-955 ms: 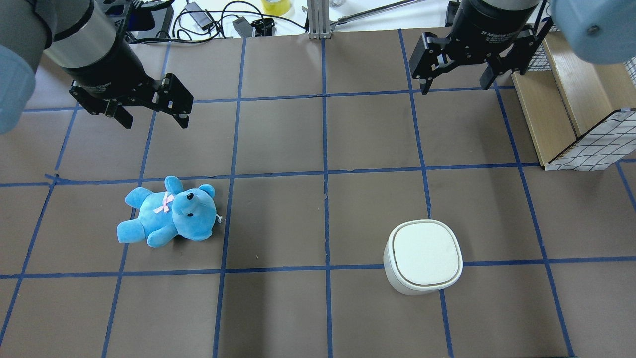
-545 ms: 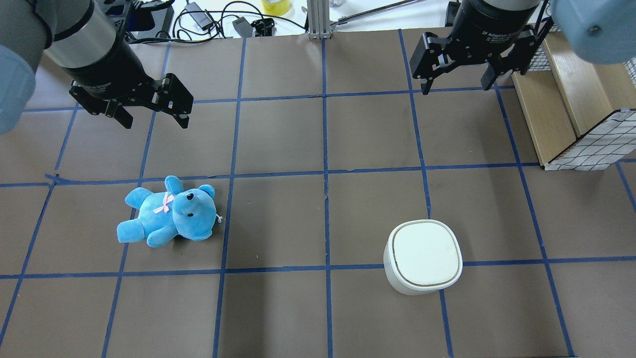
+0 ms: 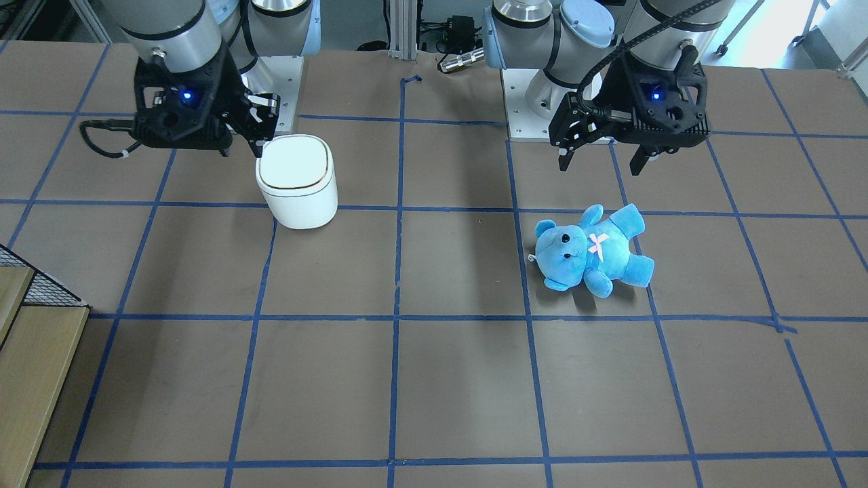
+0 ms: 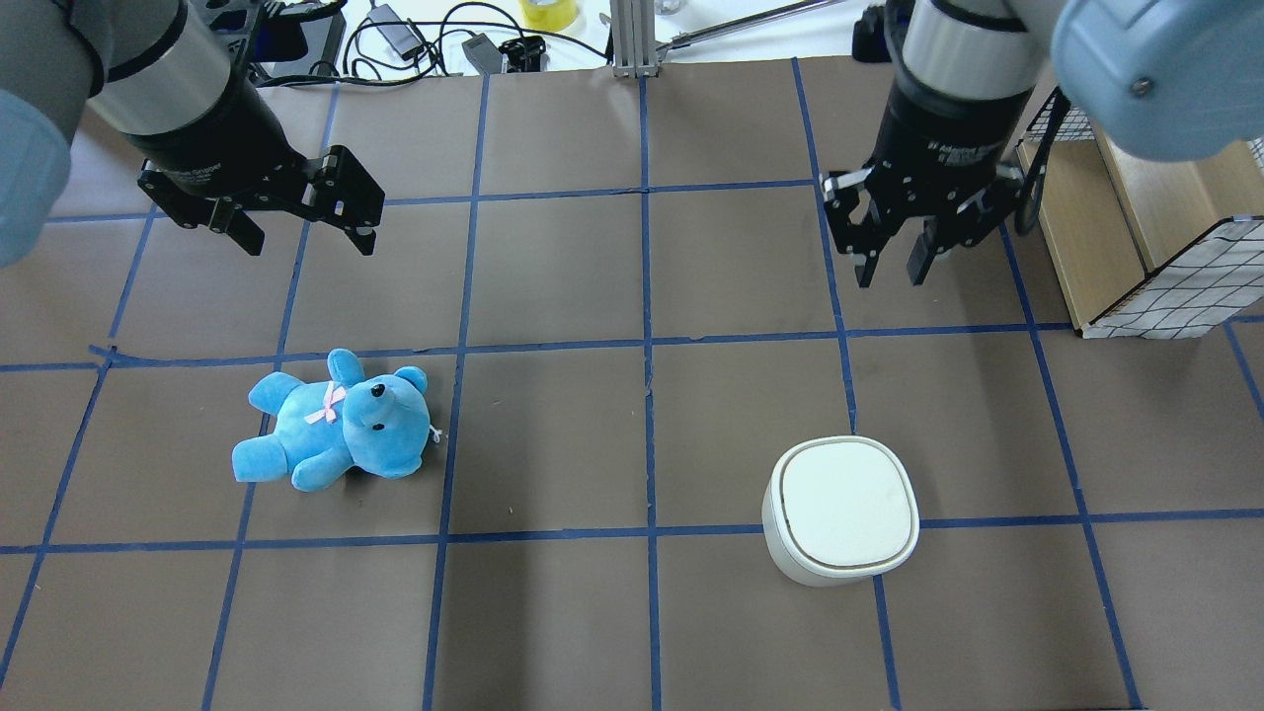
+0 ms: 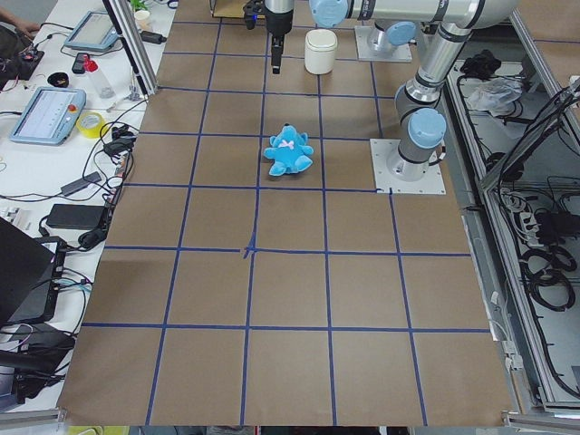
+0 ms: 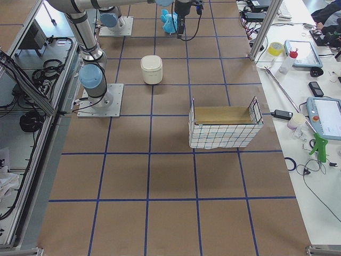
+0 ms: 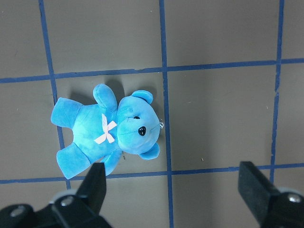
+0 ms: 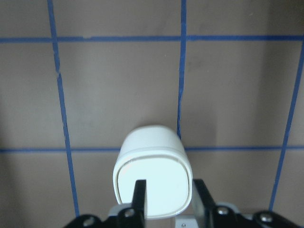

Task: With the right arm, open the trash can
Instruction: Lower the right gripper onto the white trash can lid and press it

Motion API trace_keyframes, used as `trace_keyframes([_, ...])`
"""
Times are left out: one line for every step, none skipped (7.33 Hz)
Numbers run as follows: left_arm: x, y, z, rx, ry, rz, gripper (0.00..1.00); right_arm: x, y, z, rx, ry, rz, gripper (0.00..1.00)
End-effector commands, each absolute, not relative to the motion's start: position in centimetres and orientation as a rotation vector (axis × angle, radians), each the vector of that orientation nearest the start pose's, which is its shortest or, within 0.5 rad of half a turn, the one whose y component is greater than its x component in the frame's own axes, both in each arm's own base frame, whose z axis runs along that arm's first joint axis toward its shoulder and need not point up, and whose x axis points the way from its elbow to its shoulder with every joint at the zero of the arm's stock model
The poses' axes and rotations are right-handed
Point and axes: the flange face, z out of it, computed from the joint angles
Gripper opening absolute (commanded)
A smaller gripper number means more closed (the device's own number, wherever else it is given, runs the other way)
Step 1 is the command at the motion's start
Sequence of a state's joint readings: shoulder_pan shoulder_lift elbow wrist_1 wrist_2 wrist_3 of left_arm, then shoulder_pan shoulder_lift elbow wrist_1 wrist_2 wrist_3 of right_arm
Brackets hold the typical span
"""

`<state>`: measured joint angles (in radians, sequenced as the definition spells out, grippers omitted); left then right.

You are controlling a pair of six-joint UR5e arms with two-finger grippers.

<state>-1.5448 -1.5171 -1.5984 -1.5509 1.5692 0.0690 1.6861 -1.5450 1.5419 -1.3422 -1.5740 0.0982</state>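
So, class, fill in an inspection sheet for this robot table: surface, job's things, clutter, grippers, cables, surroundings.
Surface: brown table with a blue tape grid.
Job's things: white trash can, upright, lid shut.
Clutter: blue teddy bear on its back, apart from the can; wire basket at the table's right end.
Grippers: left gripper open, empty, above the table near the bear; right gripper open only narrowly, empty, not touching the can.
Cables: black cables on the bench beyond the table's far edge.
Surroundings: yellow tape roll on that bench.
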Motion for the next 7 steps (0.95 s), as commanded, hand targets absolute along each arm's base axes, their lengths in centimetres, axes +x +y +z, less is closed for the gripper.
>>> trace_keyframes([-12.1, -47.7, 50.2, 0.067, 3.139, -0.072, 1.00, 21.1, -41.4, 39.4, -0.059, 3.241, 0.658, 0.00])
trace_keyframes([-12.1, -47.7, 50.2, 0.067, 3.139, -0.072, 1.00, 22.1, -39.7, 36.6, -0.065, 3.295, 0.703, 0.00])
trace_keyframes([-12.1, -47.7, 50.2, 0.067, 3.139, -0.072, 1.00, 22.9, -38.6, 32.9, -0.061, 3.310, 0.691, 0.00])
trace_keyframes([-12.1, -47.7, 50.2, 0.067, 3.139, -0.072, 1.00, 22.5, -37.5, 29.2, -0.049, 3.323, 0.650, 0.00])
trace_keyframes([-12.1, -47.7, 50.2, 0.067, 3.139, -0.072, 1.00, 22.3, -37.2, 28.2, -0.061, 3.336, 0.609, 0.00])
trace_keyframes([-12.1, -47.7, 50.2, 0.067, 3.139, -0.072, 1.00, 22.3, -37.2, 28.2, -0.058, 3.335, 0.609, 0.00])
trace_keyframes([-12.1, -47.7, 50.2, 0.067, 3.139, -0.072, 1.00, 22.3, -37.2, 28.6, -0.057, 3.338, 0.590, 0.00])
